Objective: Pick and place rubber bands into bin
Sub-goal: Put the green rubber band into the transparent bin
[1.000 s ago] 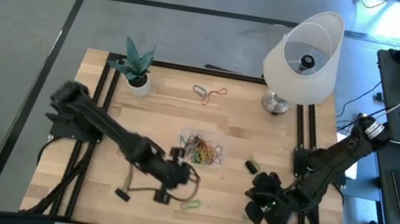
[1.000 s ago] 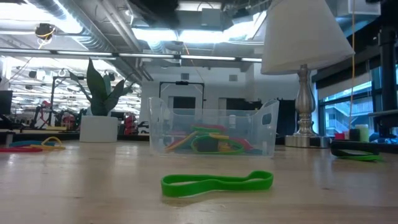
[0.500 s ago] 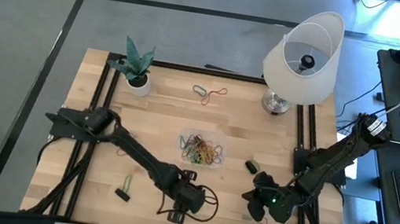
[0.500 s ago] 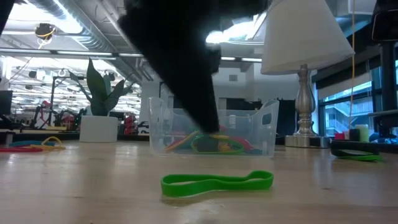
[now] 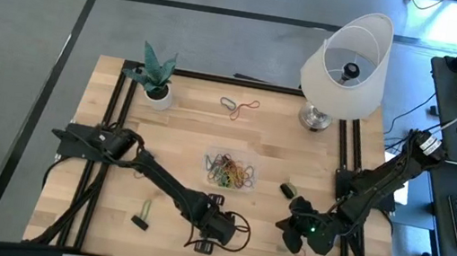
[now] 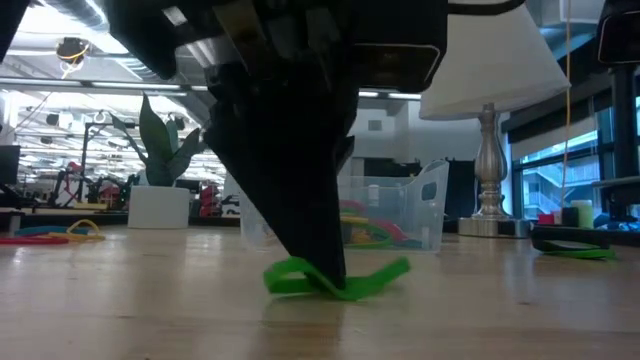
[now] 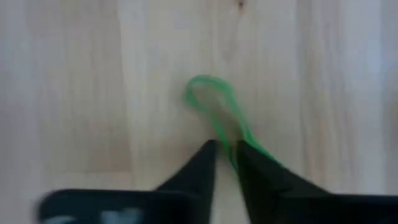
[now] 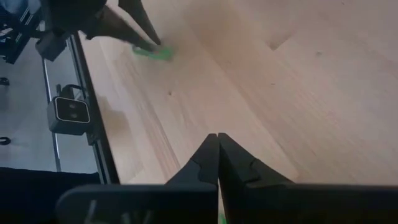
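Left pincer [image 7: 225, 149] down on tabletop [image 7: 93, 93], tips narrowed, pinching green band [image 7: 214, 109] between them. Right pincer [image 8: 217, 140] fully closed, empty, well apart.

L gripper [image 6: 325, 280] fingertips on tabletop, nearly closed; R gripper [image 8: 217, 140] closed.

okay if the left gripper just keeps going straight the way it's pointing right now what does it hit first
The left gripper points straight down, its fingertips already pinching the green rubber band against the wooden table. So the band comes first, then the tabletop directly beneath; there looks to be no room left to travel.
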